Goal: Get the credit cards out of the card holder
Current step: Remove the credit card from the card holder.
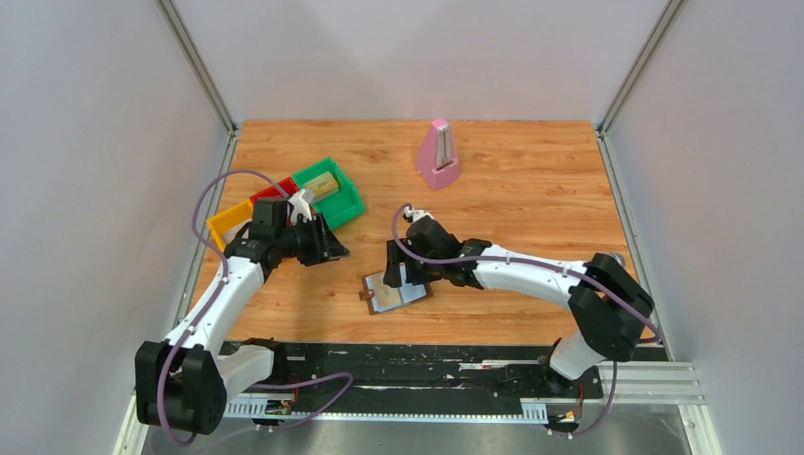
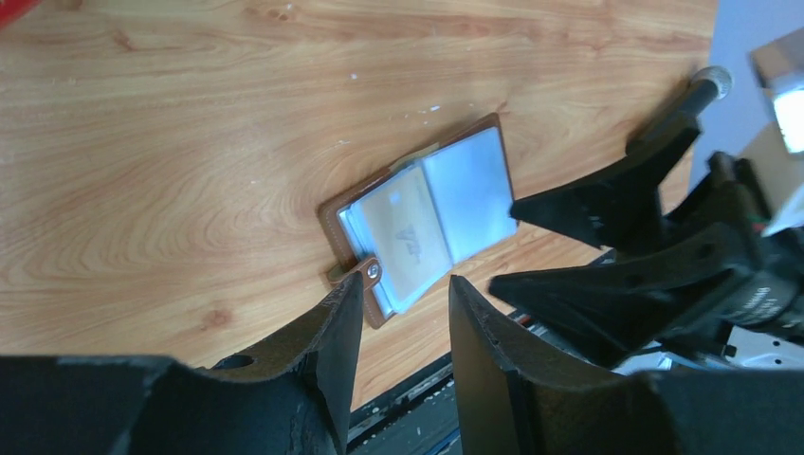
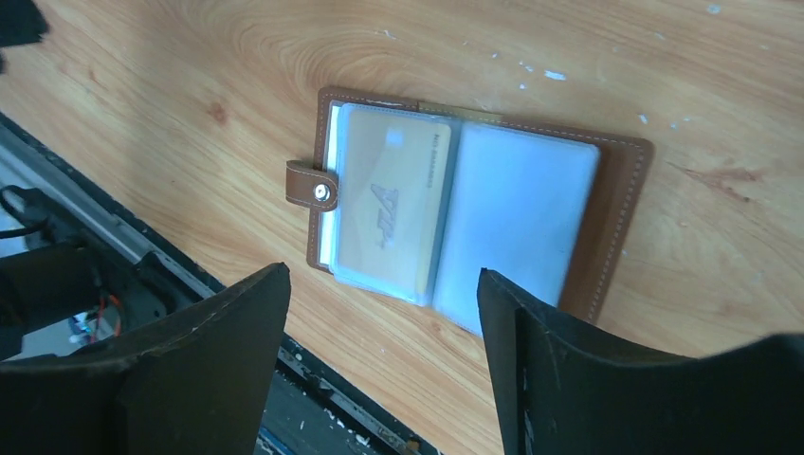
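Note:
The card holder (image 1: 393,291) lies open on the wooden table near the front edge, brown rim, grey-blue sleeves. In the right wrist view the card holder (image 3: 531,209) shows a gold-tan credit card (image 3: 393,204) in its left sleeve and the clasp tab (image 3: 313,185) at the left. My right gripper (image 1: 394,271) hovers just above its far edge, open and empty (image 3: 382,275). My left gripper (image 1: 329,246) is open and empty, to the holder's upper left; in its view (image 2: 406,282) the holder (image 2: 427,218) lies ahead. A thick yellowish block lies in the green tray (image 1: 347,202).
Red tray (image 1: 268,194) and yellow tray (image 1: 228,221) stand beside the green one at the left, behind my left gripper. A pink metronome (image 1: 438,154) stands at the back centre. The black rail (image 1: 427,365) runs along the table's front edge.

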You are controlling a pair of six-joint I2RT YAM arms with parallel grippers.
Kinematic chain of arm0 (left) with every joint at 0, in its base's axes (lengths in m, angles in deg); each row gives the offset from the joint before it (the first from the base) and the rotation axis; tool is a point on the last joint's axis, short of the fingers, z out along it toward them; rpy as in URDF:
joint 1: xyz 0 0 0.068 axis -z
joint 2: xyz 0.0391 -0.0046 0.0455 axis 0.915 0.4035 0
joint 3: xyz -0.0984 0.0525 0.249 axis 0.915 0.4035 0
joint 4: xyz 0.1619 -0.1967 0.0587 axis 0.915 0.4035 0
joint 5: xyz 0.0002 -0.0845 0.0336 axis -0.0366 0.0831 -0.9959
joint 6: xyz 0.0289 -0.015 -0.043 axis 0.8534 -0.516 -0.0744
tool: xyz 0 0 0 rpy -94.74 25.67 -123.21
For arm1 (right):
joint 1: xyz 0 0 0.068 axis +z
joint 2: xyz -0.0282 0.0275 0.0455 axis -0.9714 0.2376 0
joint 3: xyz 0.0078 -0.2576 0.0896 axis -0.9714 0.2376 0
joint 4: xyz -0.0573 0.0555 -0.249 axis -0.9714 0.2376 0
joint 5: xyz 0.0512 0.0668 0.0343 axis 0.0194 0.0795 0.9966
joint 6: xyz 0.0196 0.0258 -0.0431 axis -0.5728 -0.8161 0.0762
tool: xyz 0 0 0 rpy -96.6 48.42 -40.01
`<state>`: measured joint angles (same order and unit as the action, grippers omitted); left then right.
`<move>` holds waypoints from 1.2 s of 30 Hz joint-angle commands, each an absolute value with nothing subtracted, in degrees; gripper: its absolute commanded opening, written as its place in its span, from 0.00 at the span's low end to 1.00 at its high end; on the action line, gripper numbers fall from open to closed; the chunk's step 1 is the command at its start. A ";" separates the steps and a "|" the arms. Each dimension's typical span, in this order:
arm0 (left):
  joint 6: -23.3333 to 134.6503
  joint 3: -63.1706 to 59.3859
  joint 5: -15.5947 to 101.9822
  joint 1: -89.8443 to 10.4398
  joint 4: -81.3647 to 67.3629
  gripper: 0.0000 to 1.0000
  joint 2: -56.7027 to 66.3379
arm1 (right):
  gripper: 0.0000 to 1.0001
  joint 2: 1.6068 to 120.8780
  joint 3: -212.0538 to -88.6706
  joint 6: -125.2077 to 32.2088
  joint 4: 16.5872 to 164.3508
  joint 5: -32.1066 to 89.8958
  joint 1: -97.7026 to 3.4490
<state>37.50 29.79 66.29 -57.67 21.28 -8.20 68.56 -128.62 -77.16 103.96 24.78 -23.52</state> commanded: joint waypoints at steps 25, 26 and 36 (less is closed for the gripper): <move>34.36 31.47 65.43 -57.76 18.84 0.49 -11.53 | 0.76 87.85 -144.08 -72.66 116.23 3.25 -11.42; 34.19 31.68 65.12 -57.76 18.75 0.49 -11.86 | 0.76 88.00 -144.08 -72.80 116.19 3.28 -11.21; 33.90 33.42 64.68 -57.72 17.36 0.49 -10.07 | 0.70 84.51 -146.05 -72.72 117.84 2.10 -9.40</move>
<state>34.31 33.07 64.58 -57.67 19.64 -10.36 86.90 -143.70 -72.59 116.68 3.19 -10.17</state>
